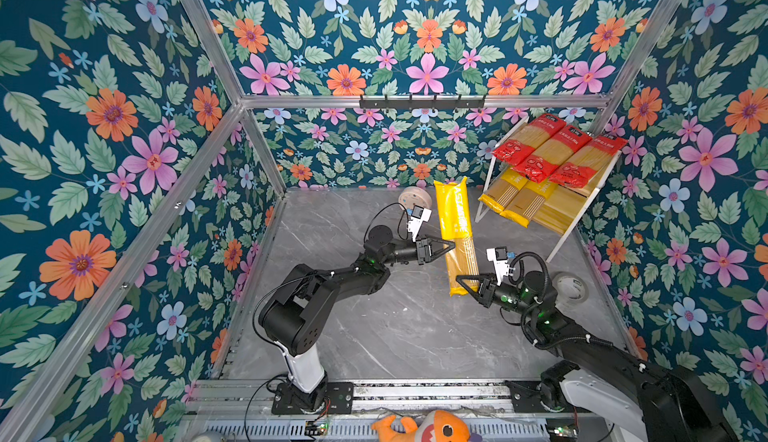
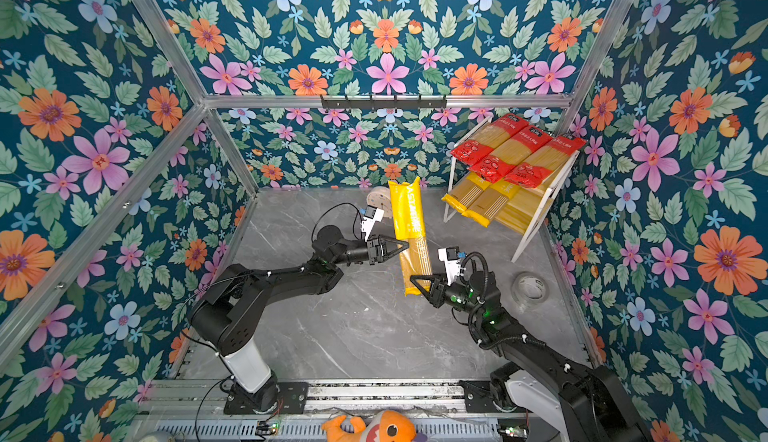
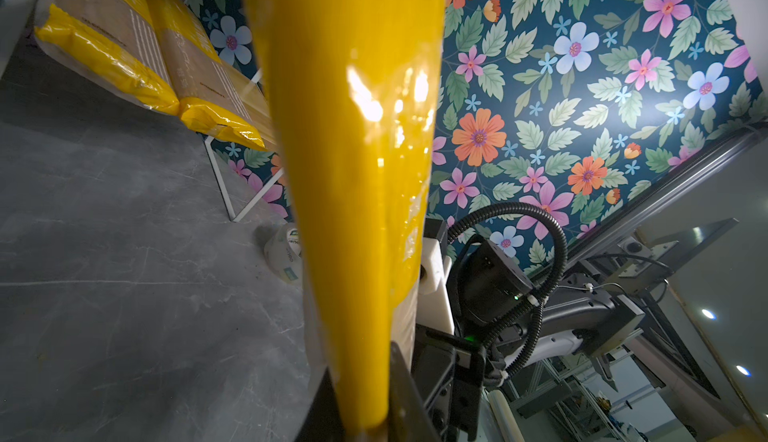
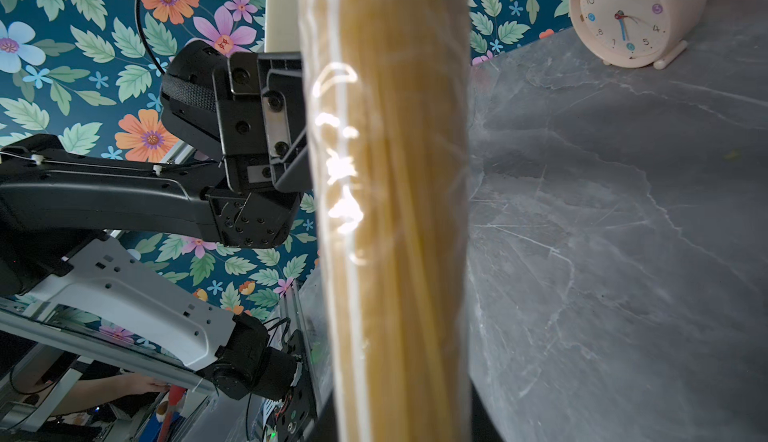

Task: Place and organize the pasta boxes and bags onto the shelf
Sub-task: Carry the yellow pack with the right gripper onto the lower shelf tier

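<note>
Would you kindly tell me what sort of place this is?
Probably a robot test cell styled as a pantry: floral panels on aluminium framing, a marble-look tabletop, a shelf of pasta packets.

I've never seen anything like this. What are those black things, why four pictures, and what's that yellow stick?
The black things are two robot arms, each ending in a two-fingered gripper. Two pictures look down from one overhead camera pair; the other two come from small cameras on the arms' wrists, hence the close-ups. The yellow stick is a spaghetti packet. The left gripper is clamped on its middle; the right gripper straddles its lower end, though I cannot tell whether it pinches it. At the back right, a shelf carries three red packets above two yellow ones. A clock and a tape roll stand on the grey table.
</note>
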{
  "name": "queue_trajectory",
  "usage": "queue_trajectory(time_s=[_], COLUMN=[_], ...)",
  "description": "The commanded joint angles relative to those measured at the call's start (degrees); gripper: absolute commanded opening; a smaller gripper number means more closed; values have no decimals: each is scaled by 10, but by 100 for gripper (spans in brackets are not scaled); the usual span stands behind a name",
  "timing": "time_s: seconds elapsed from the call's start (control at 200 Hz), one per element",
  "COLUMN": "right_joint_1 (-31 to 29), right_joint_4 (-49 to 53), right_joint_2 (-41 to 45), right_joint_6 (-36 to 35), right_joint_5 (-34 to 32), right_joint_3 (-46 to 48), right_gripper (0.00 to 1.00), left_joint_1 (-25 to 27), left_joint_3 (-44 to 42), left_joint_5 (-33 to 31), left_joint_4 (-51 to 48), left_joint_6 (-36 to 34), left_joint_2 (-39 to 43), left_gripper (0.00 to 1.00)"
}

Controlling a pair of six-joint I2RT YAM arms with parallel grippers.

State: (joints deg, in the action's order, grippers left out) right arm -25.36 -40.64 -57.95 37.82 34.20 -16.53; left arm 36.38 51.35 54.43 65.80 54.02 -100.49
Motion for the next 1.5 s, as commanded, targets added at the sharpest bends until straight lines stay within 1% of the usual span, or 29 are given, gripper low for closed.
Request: queue_trajectory(time_s=[0.0,0.06,0.115,0.21,0.375,0.495,0.645,0.805,0.955,1.055,1.17,1.39,1.495], right_joint_1=[0,1,0,0,1,1,1,22,44,69,119,230,282], right_joint_4=[-57,-81,-100,-115,-124,-129,-61,28,123,152,169,187,178], right_joint_2=[-6,-12,-18,-28,-36,-28,7,58,111,128,125,79,45], right_joint_6=[27,40,49,59,81,101,97,88,96,90,93,87,94], right_joint_5=[-27,-36,-42,-59,-106,-158,-223,-249,-293,-292,-259,-197,-169], right_joint_3=[3,5,4,2,3,9,6,-7,-14,-24,-49,-112,-139], right_gripper=[10,7,5,1,0,0,0,0,0,0,0,0,0], left_joint_1=[-3,-8,-12,-20,-31,-32,-32,-32,-32,-32,-32,-32,-32], left_joint_3=[0,-6,-12,-31,-72,-104,-132,-146,-151,-150,-149,-160,-160], left_joint_5=[17,16,11,-2,-31,-63,-94,-102,-109,-114,-115,-124,-123], left_joint_4=[52,56,56,67,75,62,34,29,22,17,9,6,5], left_joint_6=[9,11,13,18,20,5,-23,-26,-33,-37,-38,-42,-42], left_joint_2=[2,1,2,4,14,30,48,49,49,47,45,46,46], left_gripper=[26,30,36,44,49,50,51,52,52,52,52,52,51])
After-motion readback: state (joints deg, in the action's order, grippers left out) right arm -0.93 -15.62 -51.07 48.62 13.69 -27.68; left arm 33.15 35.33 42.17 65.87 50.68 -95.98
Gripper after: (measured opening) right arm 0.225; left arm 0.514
